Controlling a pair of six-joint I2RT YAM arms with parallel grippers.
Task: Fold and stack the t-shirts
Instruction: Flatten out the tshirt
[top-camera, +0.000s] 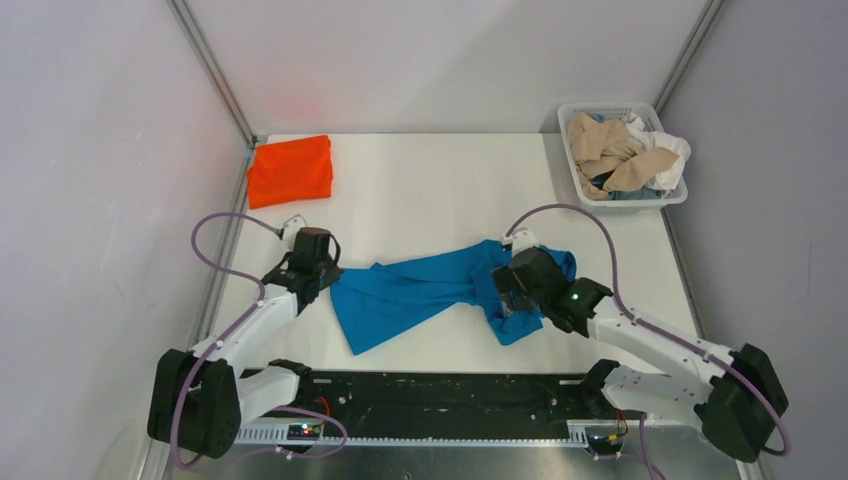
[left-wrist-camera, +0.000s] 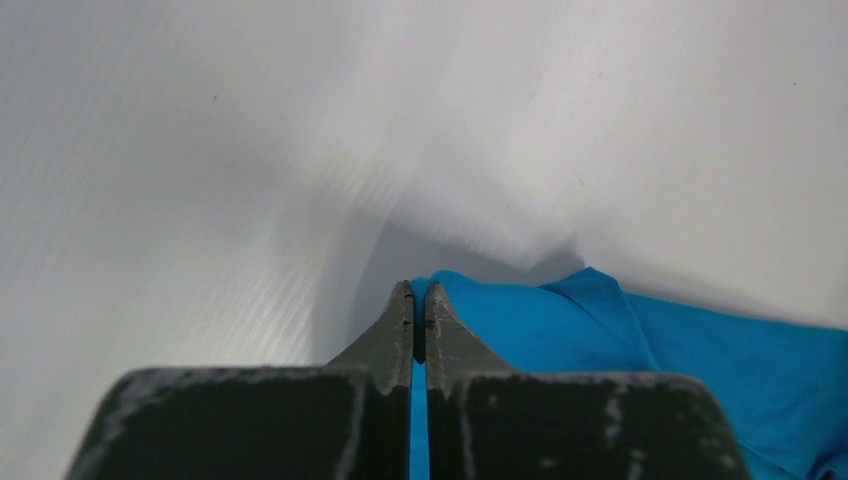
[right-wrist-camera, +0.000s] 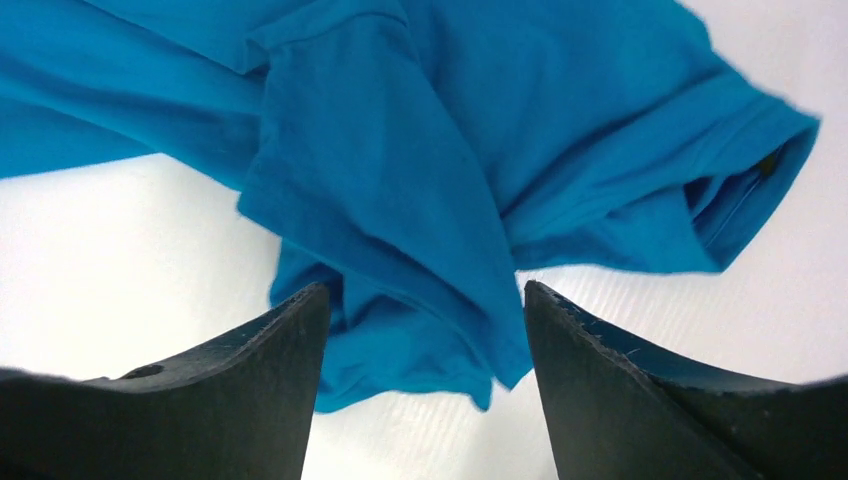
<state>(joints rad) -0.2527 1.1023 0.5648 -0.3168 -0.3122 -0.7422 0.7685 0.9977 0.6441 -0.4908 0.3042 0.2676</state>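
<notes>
Your left gripper (left-wrist-camera: 419, 292): jaws pinched tight on the left edge of the blue t-shirt (top-camera: 420, 290). Your right gripper (right-wrist-camera: 425, 290): jaws spread wide above the shirt's bunched right end, gripping nothing. Blue t-shirt: crumpled, mid-table (top-camera: 420, 190). Orange t-shirt (top-camera: 290, 170): folded, far left corner. Beige t-shirt (top-camera: 600, 150) and white t-shirt (top-camera: 668, 150): heaped in the basket (top-camera: 668, 197), far right

1. Top view: the right gripper (top-camera: 508, 285) and its wrist cover the blue t-shirt's (top-camera: 410, 295) right part; the fingertips are hidden.
2. Right wrist view: the shirt is cut off at the top and left edges.
3. Left wrist view: the left gripper (left-wrist-camera: 418, 296) hides the pinched hem, and the shirt runs off the right edge.
4. Basket (top-camera: 566, 140): beige cloth (top-camera: 605, 150) and white cloth (top-camera: 668, 150) are tangled; the garment count is unclear.
</notes>
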